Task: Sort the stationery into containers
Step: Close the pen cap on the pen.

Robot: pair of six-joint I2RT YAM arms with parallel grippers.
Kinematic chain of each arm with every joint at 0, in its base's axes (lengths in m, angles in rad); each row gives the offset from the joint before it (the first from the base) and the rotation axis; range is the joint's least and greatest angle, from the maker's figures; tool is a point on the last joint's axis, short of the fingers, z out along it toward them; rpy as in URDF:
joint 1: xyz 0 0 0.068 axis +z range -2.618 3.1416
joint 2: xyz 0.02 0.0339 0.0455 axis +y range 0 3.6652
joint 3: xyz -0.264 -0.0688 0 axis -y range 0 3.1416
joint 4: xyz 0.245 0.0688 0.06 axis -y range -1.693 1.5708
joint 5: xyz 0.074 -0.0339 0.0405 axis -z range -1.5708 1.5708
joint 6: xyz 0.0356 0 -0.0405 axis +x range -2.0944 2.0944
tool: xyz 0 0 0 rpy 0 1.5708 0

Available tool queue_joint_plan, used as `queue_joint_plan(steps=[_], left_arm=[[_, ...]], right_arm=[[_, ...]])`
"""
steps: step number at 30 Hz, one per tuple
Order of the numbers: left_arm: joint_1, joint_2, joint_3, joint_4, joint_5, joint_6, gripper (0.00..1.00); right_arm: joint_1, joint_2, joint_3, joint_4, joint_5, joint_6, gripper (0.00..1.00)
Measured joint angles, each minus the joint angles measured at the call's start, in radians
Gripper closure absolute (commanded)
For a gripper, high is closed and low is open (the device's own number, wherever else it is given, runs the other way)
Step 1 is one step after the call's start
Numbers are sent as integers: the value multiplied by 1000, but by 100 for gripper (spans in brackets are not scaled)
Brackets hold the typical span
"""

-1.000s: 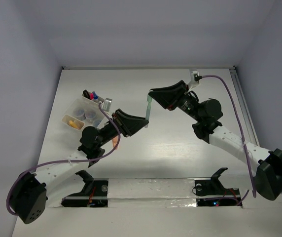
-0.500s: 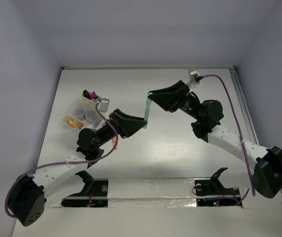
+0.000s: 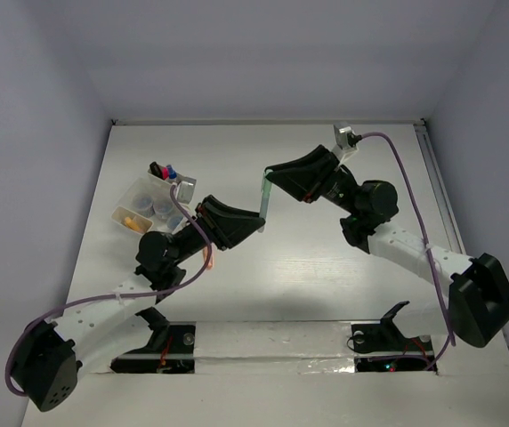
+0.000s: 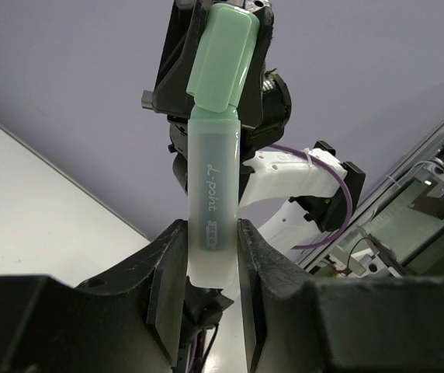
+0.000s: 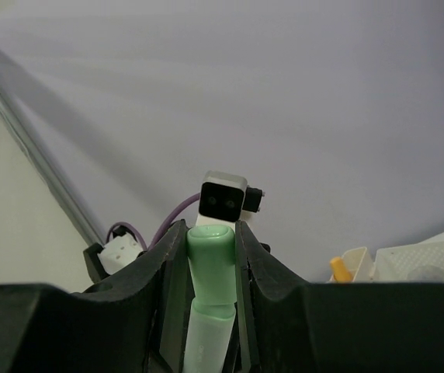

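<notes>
White worktop (image 3: 326, 276) lies under the pale green highlighter (image 3: 264, 197), mid-frame, its barrel pinched by the left gripper (image 3: 259, 219), cap by the right gripper (image 3: 272, 172); both have edged left, suggesting a handover toward the upper-left bins (image 3: 137, 190).

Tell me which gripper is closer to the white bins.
Left. The left gripper lies to the right of the white bins, shut on the green highlighter by its barrel; the right gripper sits farther right, shut on its cap.

Top view: high, from near edge, looks down on whole table (image 3: 326, 276); wrist views: close-up, facing each other; all 3 share the highlighter (image 4: 213, 210)
</notes>
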Motion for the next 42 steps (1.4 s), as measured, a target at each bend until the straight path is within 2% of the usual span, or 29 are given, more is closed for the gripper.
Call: queue_joint_plan(steps=[10, 18, 32, 42], left_arm=[[0, -29, 87, -109, 19, 111, 100], [-6, -29, 154, -206, 39, 211, 100], [-7, -55, 187, -319, 56, 264, 100], [-21, -59, 257, -557, 119, 307, 100]], right_arm=[[-8, 22, 8, 109, -8, 125, 97], [-13, -13, 8, 58, -12, 151, 97], [26, -120, 51, -296, 15, -27, 100], [110, -128, -35, -281, 105, -126, 100]])
